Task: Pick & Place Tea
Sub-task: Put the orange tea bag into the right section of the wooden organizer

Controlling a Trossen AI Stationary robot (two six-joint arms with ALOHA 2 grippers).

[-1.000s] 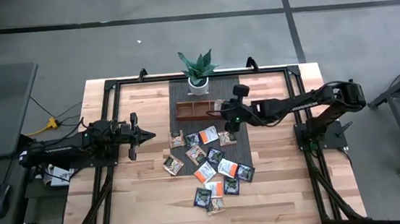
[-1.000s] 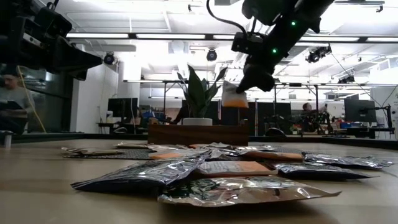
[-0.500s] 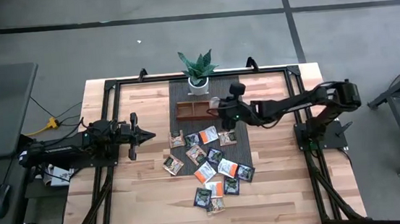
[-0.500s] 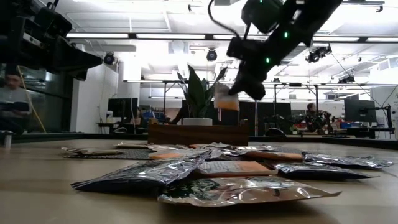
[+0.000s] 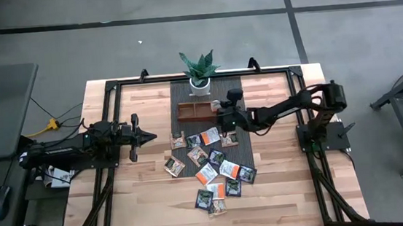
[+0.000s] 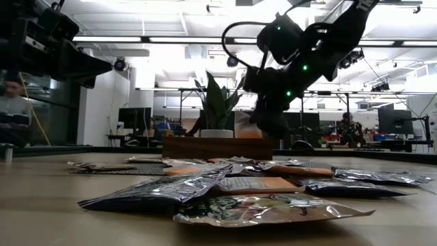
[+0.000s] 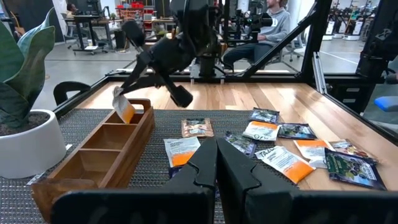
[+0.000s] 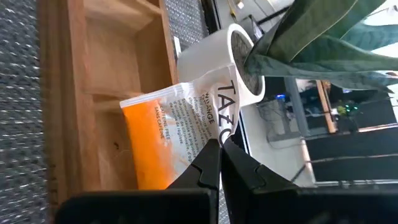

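My right gripper (image 5: 221,114) is shut on an orange-and-white tea sachet (image 8: 180,134) over the right end compartment of the brown wooden tray (image 5: 195,112). The left wrist view shows that sachet (image 7: 124,109) with its lower end at the tray rim (image 7: 142,104). Several more sachets (image 5: 213,167), orange-and-white, dark and tan, lie flat on the dark mat and the wood nearer the table's near edge. My left gripper (image 5: 135,137) is shut and waits over the table's left part, touching nothing. My right gripper (image 8: 219,144) pinches the sachet between its two fingers by the white printed end (image 8: 214,121). The fingers (image 7: 177,93) slant down from the table's right. The sachet hangs tilted below them, orange end (image 8: 146,155) lowest, at the tray's right end compartment (image 8: 112,149).
A green plant in a white pot (image 5: 200,84) stands just beyond the tray at the table's far edge. The tray's other two compartments (image 7: 102,146) show bare wood. A black frame rail (image 5: 184,76) runs round the table. People sit in the room behind (image 7: 273,25).
My right gripper has carried the sachet toward the table's left and down, from above the mat beside the tray to the tray's right end compartment. The sachet has come down from well above the tray to rim height. The gripper stays shut on it.
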